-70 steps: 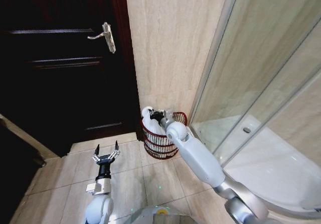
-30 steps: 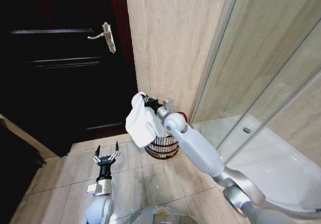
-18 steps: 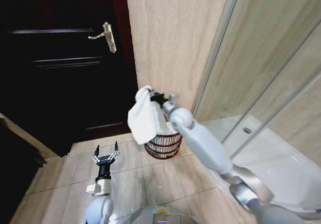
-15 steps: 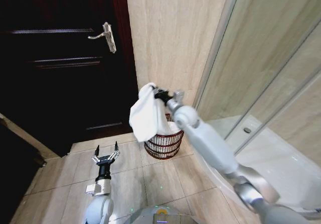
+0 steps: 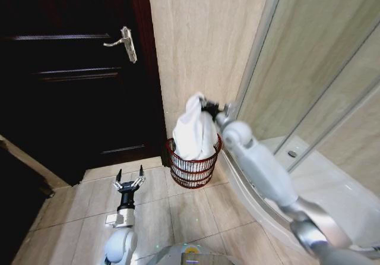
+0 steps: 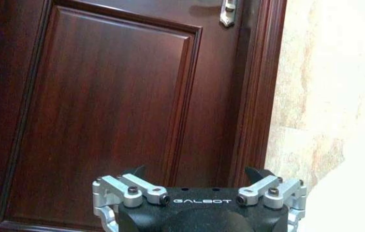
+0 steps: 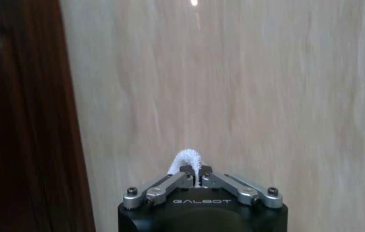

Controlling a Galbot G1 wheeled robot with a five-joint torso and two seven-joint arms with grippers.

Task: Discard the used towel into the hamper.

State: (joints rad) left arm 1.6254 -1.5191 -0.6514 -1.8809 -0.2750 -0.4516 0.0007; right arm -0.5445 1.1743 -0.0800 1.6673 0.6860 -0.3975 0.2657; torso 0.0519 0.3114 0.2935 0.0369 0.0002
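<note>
Above the hamper [image 5: 194, 163], by the beige stone wall [image 5: 196, 51]: right claw [image 5: 203, 104] pinched on the towel's [image 5: 194, 131] top fold, soft white terry cloth hanging down, tail apparently inside the rim. Carrying done; release not yet made. Next: lower a little, then spread the fingers. Hamper of open dark-red wire, round, flaring upward, on glossy floor tiles [image 5: 148, 211]. Left claw [image 5: 129, 185] spread wide, parked low before the dark door [image 5: 71, 87].

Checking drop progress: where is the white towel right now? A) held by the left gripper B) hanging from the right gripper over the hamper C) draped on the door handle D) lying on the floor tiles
B: the right gripper pinches the towel, which hangs into the hamper.
</note>
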